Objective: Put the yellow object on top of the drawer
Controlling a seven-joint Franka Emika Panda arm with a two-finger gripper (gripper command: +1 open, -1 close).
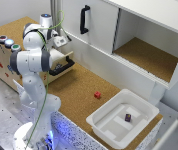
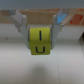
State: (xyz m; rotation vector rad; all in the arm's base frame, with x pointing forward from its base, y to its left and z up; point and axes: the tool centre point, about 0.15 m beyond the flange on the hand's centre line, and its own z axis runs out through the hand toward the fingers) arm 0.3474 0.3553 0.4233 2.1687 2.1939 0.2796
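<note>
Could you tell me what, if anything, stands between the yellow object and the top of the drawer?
Nothing visible does. The gripper holds the yellow object between its fingers, and the drawer top looks bare apart from its buttons.

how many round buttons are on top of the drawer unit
3, in a row on the drawer's top edge at the exterior view's left: red button, blue button, green button. The arm may hide others.
</note>
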